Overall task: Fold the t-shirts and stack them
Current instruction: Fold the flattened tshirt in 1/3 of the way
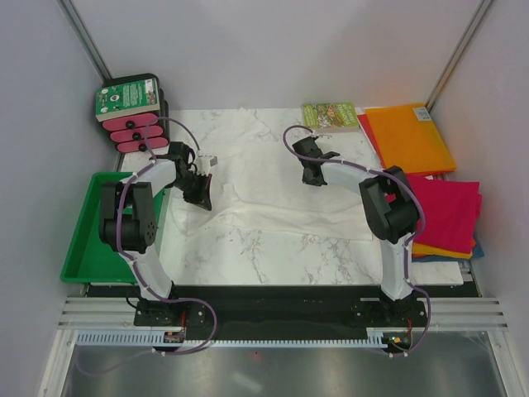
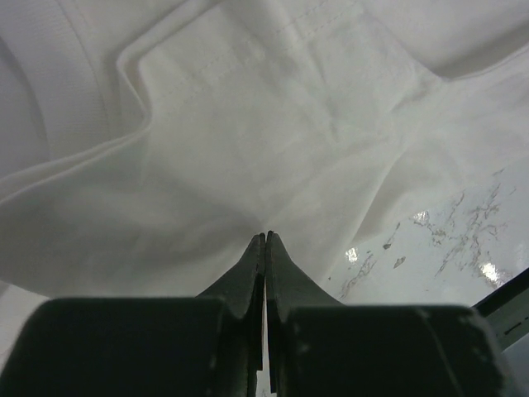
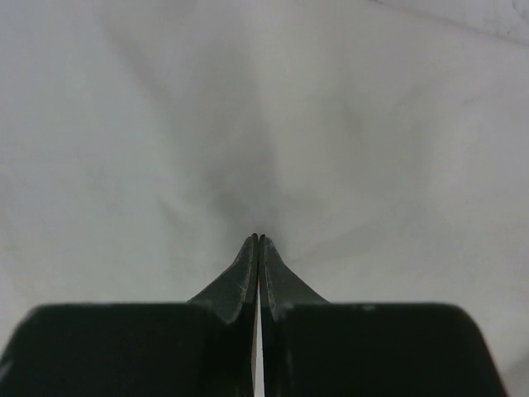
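Note:
The thin white t-shirt (image 1: 256, 178) lies spread and wrinkled on the marble table, and fills the left wrist view (image 2: 248, 124) and the right wrist view (image 3: 331, 124). My left gripper (image 1: 201, 200) (image 2: 265, 235) is shut at the shirt's left edge, and the cloth puckers toward its tips. My right gripper (image 1: 312, 177) (image 3: 258, 237) is shut on the shirt's far right part, with folds radiating from its tips. A folded orange t-shirt (image 1: 409, 136) lies at the back right. A magenta t-shirt (image 1: 446, 207) tops a stack at the right, with orange and a blue edge (image 1: 478, 248) beneath.
A small green-covered book (image 1: 329, 114) lies at the back, beside the orange shirt. A green tray (image 1: 95, 248) sits off the table's left edge. A dark box with a green label and pink ovals (image 1: 132, 112) stands at the back left. Grey walls enclose three sides.

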`<state>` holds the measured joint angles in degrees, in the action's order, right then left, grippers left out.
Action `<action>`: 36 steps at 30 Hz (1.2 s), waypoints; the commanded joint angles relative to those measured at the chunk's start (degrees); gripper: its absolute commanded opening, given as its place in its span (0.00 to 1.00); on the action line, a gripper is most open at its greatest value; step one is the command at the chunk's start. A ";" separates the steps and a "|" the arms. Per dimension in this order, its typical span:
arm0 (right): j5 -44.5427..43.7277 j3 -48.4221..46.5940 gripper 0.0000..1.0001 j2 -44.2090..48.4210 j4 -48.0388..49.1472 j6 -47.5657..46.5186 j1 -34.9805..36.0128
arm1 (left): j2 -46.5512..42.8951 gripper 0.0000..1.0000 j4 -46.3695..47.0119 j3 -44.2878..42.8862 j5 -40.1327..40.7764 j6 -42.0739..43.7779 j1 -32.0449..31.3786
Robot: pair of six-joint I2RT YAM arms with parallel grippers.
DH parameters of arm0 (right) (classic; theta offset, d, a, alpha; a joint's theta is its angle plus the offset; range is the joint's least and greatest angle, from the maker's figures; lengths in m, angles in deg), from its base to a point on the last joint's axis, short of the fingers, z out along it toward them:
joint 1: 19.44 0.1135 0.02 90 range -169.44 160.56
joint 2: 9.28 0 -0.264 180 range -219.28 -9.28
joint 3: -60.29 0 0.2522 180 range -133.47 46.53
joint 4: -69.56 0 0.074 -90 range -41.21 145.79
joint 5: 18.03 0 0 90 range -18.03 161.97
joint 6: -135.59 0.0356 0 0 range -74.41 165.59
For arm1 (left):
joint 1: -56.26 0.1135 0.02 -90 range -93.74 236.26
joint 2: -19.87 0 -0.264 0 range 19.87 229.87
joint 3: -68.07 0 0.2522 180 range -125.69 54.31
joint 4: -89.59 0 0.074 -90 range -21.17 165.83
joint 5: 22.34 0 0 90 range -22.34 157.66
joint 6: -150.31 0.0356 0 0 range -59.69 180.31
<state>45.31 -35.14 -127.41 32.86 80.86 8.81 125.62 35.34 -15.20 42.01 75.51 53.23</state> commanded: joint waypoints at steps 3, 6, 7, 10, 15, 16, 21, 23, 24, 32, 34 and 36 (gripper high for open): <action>2.31 -6.83 0.04 -5.79 -4.83 -2.04 -1.62 | 1.38 0.02 0.32 1.49 2.18 2.11 0.13; 2.74 -10.52 0.04 -8.68 -6.76 -2.83 -2.32 | 1.47 0.02 0.32 1.75 3.06 2.20 0.13; 2.92 -12.62 0.04 -9.48 -7.29 -3.01 -2.58 | 1.65 0.02 0.41 1.67 3.24 2.11 0.13; 3.45 -16.92 0.04 -12.30 -8.96 -3.36 -3.64 | 2.26 0.02 0.50 1.23 3.76 1.94 0.13; 4.24 -20.28 0.04 -15.12 -10.11 -3.45 -5.05 | 3.93 0.02 0.85 -0.27 5.52 1.59 0.21; 4.24 -20.46 0.04 -15.03 -10.11 -3.71 -5.13 | 4.19 0.02 1.03 -0.88 5.70 1.32 0.21; 4.51 -19.32 0.09 -10.03 -4.95 -4.77 -5.13 | 0.96 0.03 2.87 -2.81 2.46 -0.43 0.30; 4.42 -18.44 0.16 -5.91 -2.91 -4.77 -5.05 | -2.28 0.08 3.49 -4.57 0.78 -2.01 0.22; 4.68 -18.61 0.19 -4.67 -2.20 -4.86 -5.05 | -3.18 0.09 4.01 -6.05 0.52 -2.63 0.30; 7.67 -14.23 0.28 6.05 -1.76 -7.49 0.39 | -5.83 0.10 3.93 -9.24 -0.72 -5.80 0.21; 8.64 -10.63 0.18 7.81 -1.76 -7.84 3.47 | -5.39 0.07 3.14 -7.92 -0.89 -5.36 0.21; 8.81 -6.60 0.10 8.61 -1.23 -7.67 6.81 | -4.95 0.04 2.70 -6.26 -0.98 -4.22 0.21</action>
<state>52.02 -47.97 -121.18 30.89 74.30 9.62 120.20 38.97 -23.64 42.99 71.81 53.27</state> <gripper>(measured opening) 0.154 0.066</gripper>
